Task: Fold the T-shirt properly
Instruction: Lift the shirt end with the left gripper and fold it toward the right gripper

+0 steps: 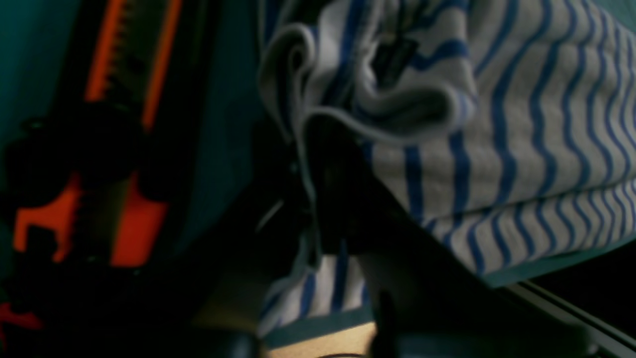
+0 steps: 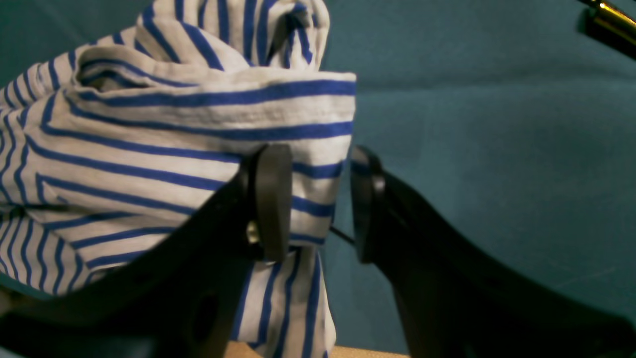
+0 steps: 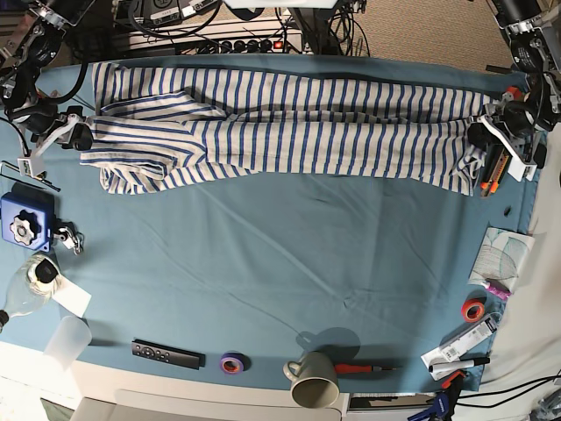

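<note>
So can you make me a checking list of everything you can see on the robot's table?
Surface: teal table cloth, lightly wrinkled.
Job's things: T-shirt stretched long across the far side, bunched at both ends.
Clutter: mug, remote, tape rolls, plastic cup, blue box.
Grippers: left gripper at one shirt end, grip unclear; right gripper open around a fold.
Cables: bundle behind the table.
Surroundings: carpet floor.
</note>
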Robot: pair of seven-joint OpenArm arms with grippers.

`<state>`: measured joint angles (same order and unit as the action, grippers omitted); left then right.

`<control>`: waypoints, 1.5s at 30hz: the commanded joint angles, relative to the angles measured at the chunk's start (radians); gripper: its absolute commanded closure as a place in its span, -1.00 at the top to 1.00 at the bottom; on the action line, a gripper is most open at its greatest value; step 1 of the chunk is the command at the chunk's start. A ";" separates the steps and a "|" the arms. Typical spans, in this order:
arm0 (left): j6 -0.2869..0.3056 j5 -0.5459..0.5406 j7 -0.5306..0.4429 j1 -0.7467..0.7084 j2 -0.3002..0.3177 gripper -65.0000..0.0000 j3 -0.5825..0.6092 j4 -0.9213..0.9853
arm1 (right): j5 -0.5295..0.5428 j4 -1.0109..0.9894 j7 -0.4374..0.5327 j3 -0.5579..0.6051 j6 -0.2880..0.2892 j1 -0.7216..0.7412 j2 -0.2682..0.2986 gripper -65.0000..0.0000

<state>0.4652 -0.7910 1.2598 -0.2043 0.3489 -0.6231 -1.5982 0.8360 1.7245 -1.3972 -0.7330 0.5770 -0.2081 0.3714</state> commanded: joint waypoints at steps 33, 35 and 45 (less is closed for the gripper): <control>0.109 -0.313 0.030 0.015 0.010 -1.00 0.012 -0.349 | 0.010 0.018 0.070 -0.008 0.003 0.012 0.025 -0.38; 0.124 -0.344 0.030 0.015 -0.036 -1.00 0.026 -0.362 | 0.009 0.018 0.070 -0.008 0.003 0.012 0.025 -0.38; 0.122 -0.251 0.028 0.016 -0.126 -1.00 0.376 -0.370 | 0.009 0.018 0.074 -0.008 0.003 0.012 0.025 -0.38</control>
<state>0.5850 -1.0126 1.3094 -0.1989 0.2176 -0.2409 -1.9503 0.8360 1.7245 -1.3487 -0.7330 0.5770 -0.2050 0.3733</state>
